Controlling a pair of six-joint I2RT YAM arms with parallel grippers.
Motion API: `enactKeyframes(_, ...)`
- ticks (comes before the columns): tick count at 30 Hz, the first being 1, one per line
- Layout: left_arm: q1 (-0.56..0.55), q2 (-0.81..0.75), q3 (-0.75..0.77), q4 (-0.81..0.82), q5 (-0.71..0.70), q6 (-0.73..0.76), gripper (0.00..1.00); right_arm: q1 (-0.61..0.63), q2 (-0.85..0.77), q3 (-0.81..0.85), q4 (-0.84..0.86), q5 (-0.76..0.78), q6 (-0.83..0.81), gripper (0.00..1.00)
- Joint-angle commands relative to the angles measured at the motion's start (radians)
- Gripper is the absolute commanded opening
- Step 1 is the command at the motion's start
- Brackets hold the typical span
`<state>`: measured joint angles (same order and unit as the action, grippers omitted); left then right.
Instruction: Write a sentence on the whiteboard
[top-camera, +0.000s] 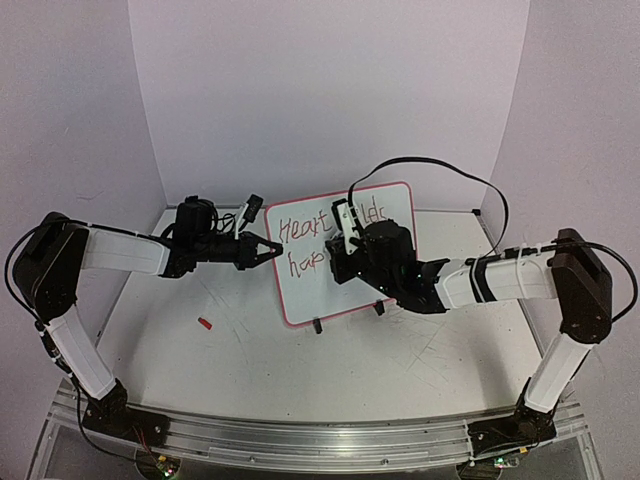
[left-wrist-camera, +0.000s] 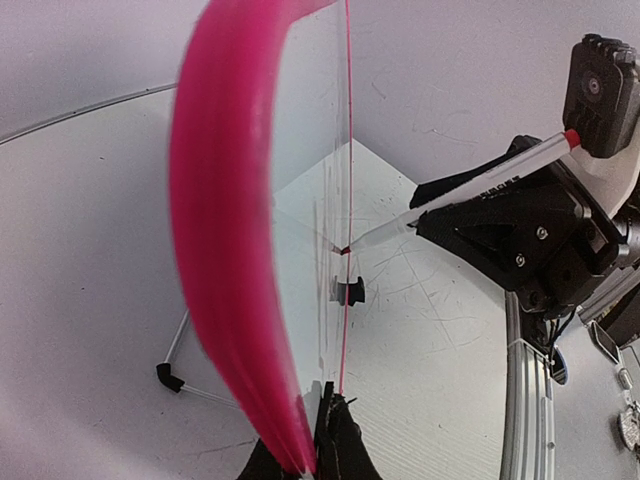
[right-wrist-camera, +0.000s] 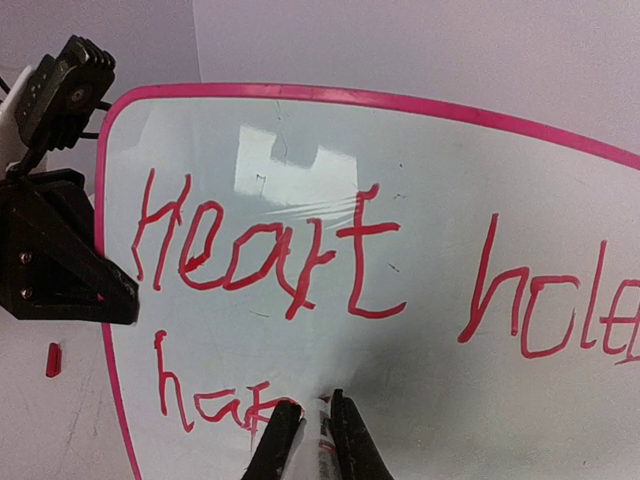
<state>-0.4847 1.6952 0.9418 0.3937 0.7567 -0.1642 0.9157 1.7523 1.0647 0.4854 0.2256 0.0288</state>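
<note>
Red handwriting stands on the whiteboard (right-wrist-camera: 430, 150): the upper line reads "Heart" at the left, then a word beginning "hold" that runs off the right edge of the right wrist view. Below it, at the left, a lower line reads "hap", its last letter partly hidden. The marker (left-wrist-camera: 470, 195) carries dark print on its barrel, too blurred to read.

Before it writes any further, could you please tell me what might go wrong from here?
The whiteboard stands on two small clip feet, steadied only by the left pincer at its edge; pen pressure might twist it. The right pincer, holding the marker, works just below red lettering and could smear it.
</note>
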Motion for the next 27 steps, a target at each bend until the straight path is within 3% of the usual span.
enactKeyframes(1, 0.012, 0.008, 0.020, -0.044, -0.154, 0.135, 0.00, 0.010, 0.002, -0.025, -0.007, 0.030, 0.028, 0.00)
enactKeyframes(27, 0.011, -0.003, 0.012, -0.046, -0.158, 0.138, 0.00, 0.046, 0.038, -0.041, -0.013, 0.038, 0.102, 0.00)
